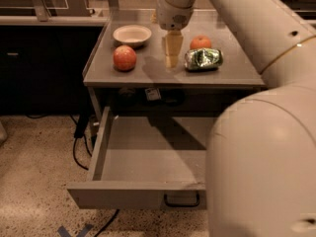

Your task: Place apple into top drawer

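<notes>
The red apple (125, 58) with pale patches sits on the grey cabinet top (148, 75), left of centre, just in front of the white bowl (132, 35). My gripper (171, 61) hangs above the middle of the cabinet top, to the right of the apple and apart from it, holding nothing. The top drawer (148, 154) is pulled out wide and has nothing in it; its dark loop handle (181, 200) shows on the front panel. My arm hides the drawer's right part.
A small orange fruit (200, 42) and a crumpled green can (203, 59) lie right of the gripper. Black cables (79, 147) trail on the speckled floor left of the drawer. Dark cabinets stand at the left.
</notes>
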You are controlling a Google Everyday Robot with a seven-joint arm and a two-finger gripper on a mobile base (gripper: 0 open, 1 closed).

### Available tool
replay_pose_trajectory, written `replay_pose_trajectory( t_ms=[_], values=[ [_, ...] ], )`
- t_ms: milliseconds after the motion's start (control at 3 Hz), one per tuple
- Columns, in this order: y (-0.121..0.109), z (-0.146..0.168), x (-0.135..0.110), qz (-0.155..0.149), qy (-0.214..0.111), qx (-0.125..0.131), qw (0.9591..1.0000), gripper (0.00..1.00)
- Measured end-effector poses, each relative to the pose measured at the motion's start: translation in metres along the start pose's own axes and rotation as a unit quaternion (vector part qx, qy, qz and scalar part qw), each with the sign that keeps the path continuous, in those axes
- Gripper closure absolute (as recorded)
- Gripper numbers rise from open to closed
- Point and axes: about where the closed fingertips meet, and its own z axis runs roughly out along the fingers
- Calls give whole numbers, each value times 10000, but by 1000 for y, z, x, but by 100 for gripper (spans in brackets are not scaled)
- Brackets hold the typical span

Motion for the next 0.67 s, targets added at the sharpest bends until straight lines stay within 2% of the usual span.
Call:
replay_pose_trajectory(
  t_ms=[333,667],
  values=[
    [-29,14,-16,-208,-139,94,9996,0],
    [-29,14,-16,-209,-139,94,9996,0]
  ],
)
